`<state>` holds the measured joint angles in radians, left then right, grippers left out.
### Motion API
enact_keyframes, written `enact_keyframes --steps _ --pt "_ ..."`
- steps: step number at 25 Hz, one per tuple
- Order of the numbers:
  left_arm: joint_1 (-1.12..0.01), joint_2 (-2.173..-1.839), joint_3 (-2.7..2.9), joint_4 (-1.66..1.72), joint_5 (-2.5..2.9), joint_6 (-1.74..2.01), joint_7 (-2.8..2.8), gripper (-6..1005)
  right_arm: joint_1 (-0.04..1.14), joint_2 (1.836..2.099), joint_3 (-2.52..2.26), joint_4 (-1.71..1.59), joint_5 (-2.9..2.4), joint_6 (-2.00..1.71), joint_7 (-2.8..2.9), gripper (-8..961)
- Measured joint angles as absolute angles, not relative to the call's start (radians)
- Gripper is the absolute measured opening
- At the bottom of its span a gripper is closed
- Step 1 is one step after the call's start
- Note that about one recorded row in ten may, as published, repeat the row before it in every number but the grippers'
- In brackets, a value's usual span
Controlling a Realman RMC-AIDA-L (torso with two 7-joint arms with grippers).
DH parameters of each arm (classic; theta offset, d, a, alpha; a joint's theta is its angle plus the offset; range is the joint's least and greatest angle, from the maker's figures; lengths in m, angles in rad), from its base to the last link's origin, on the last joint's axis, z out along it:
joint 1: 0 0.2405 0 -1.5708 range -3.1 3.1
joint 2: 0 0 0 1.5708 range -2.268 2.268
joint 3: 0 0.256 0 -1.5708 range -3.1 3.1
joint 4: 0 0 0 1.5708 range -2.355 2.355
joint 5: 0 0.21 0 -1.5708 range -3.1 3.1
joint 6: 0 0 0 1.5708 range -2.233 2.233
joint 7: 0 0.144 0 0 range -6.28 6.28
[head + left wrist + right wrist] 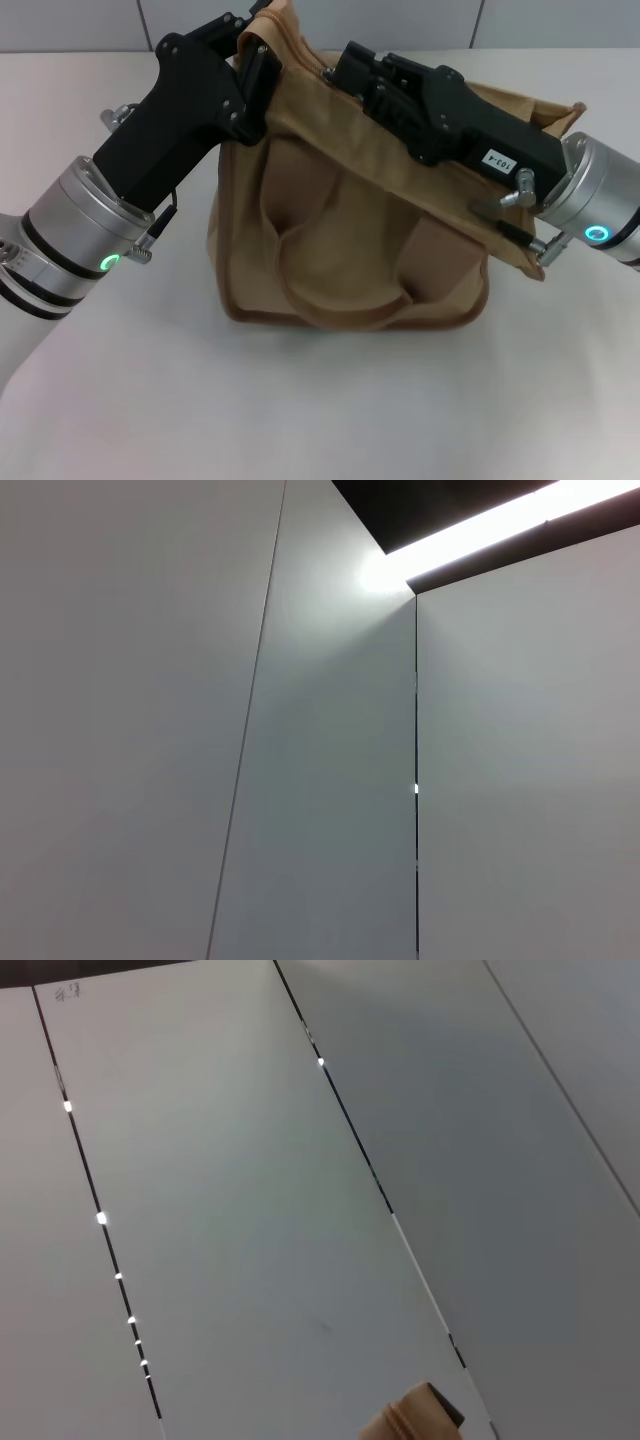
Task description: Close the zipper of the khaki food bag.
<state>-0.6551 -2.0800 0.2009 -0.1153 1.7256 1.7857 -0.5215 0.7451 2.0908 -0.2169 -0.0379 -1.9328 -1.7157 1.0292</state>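
So our left gripper (262,62) is up at the far left corner of the khaki food bag (350,250), and it looks clamped onto the fabric of the top edge there, pulling that corner up into a little peak, though the fingertips are mostly buried behind the black housing so we only half see them. Our right gripper (340,68) comes in from the right side and lies low along the top of the bag, its black body resting across the upper rim; the tips end up to the right of the left gripper, toward the middle of the top edge, and honestly we can't tell whether it's open or closed or holding anything, the fabric hides it. The zipper (400,185) shows as the long khaki tape line running diagonally under the right arm along the bag's top; we can just make out the small metal pull at the right gripper's fingertips. The bag itself sits upright in the middle of the white bench (320,400), front handle loop drooping down its front face. The wrist cams aren't much help: the left one sees only grey wall panels (320,780) and a ceiling light strip (480,525), the right one more panels plus a sliver of khaki fabric (405,1420) at the edge.
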Motion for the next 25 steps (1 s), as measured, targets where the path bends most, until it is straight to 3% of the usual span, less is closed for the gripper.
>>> enact_keyframes --steps 18,25 --pt "-0.656 -2.08 0.201 -0.115 1.726 1.787 -0.52 60 0.746 2.091 -0.222 -0.035 -1.932 -1.702 1.031 148" --pt "-0.653 -2.08 0.2 -0.115 1.722 1.787 -0.52 61 0.732 2.089 -0.222 -0.041 -1.931 -1.707 1.036 23"
